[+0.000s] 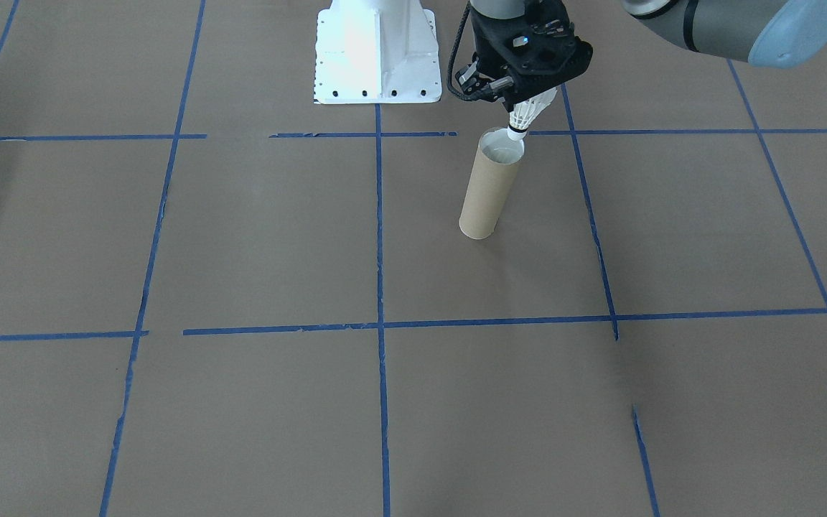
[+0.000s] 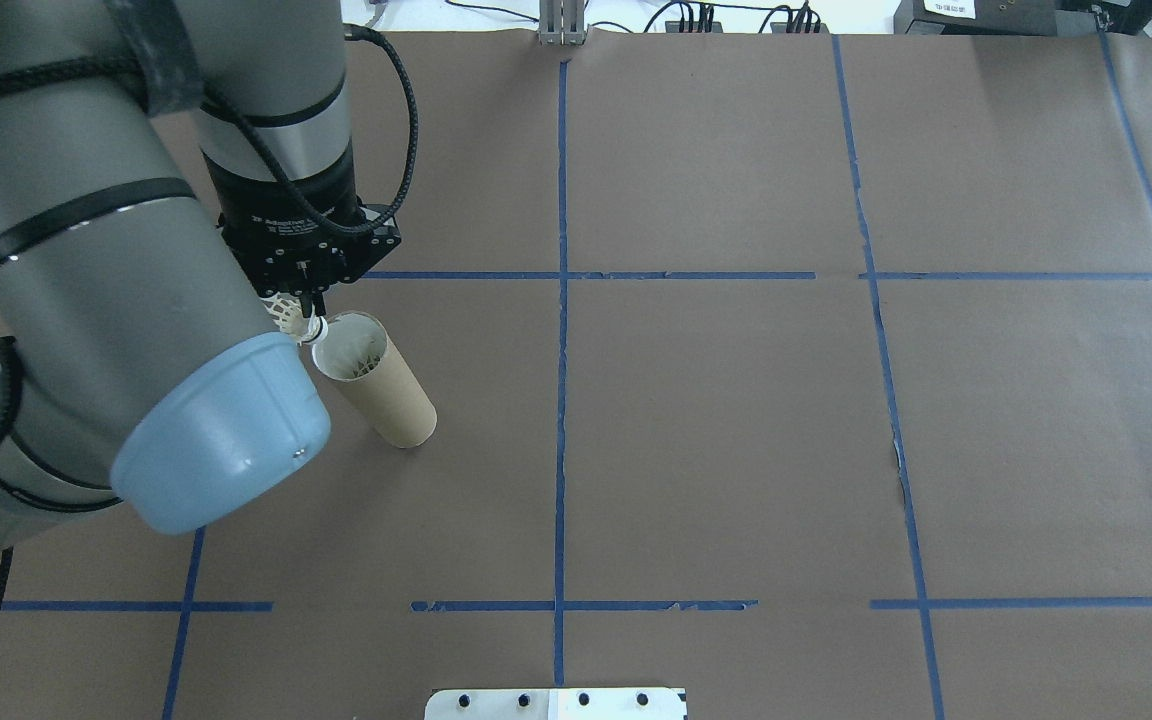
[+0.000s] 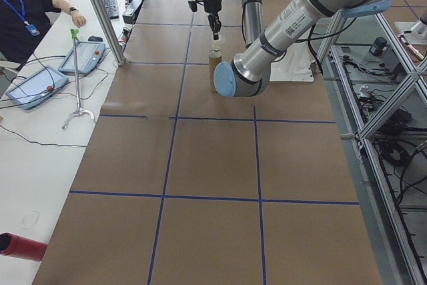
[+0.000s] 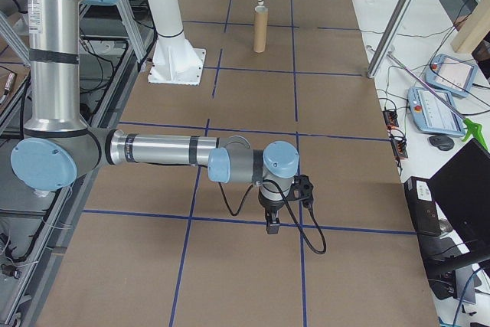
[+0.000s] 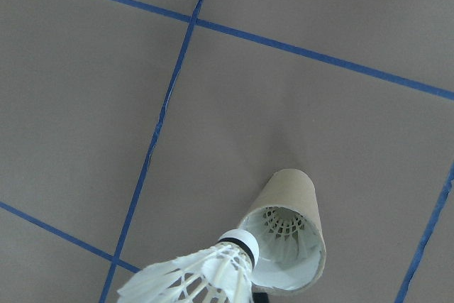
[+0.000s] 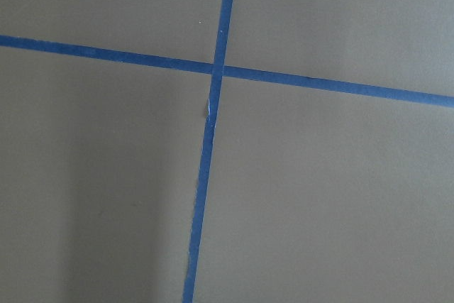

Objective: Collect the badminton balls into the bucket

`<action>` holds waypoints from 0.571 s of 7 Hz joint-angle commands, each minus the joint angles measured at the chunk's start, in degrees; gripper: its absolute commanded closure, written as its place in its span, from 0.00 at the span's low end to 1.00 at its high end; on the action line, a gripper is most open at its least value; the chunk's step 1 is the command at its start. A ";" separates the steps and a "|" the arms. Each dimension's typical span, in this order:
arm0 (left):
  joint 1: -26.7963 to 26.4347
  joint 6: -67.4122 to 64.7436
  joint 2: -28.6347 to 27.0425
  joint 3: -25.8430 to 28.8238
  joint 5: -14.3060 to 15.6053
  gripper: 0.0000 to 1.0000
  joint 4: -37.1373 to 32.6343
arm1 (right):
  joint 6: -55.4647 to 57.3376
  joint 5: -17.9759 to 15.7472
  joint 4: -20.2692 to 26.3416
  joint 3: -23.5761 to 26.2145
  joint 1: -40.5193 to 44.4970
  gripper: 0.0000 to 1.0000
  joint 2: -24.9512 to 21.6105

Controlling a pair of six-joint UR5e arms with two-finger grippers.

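Left gripper (image 1: pixel 528 100): clamped on the feather skirt of the shuttlecock (image 1: pixel 528 115), which hangs cork tip down at the rim of the cardboard tube (image 1: pixel 489 188) on the left side of the table.
Shuttlecock: tilted; its cork touches or sits just over the near-left edge of the tube mouth, not centred on it.
Cardboard tube: upright on the brown paper, mouth open; the left wrist view shows another shuttlecock (image 5: pixel 284 223) already deep inside it.
Progress: I judge the task nearly done. One is in, and the held one is over the rim but not yet released.
What is left: centre the cork over the mouth, lower, let go.
In the way: only the rim itself; an off-centre drop could catch it or tip the narrow tube.
Robot base (image 1: pixel 377 52): white, behind the tube, well apart.
Right gripper (image 4: pixel 272 223): far to the right, low over blue tape lines (image 6: pixel 213 104), holding nothing visible; I cannot tell how its jaws stand.
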 commanded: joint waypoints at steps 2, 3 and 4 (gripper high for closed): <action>0.53 0.05 -0.95 2.10 0.18 1.00 -0.29 | 0.00 0.00 0.00 -0.08 0.00 0.00 0.00; 0.53 0.05 -1.47 2.88 0.97 1.00 -0.29 | 0.00 0.00 0.00 0.00 0.00 0.00 0.00; 0.53 0.05 -1.91 4.02 1.32 1.00 -0.29 | 0.00 0.00 0.00 -0.08 0.00 0.00 0.00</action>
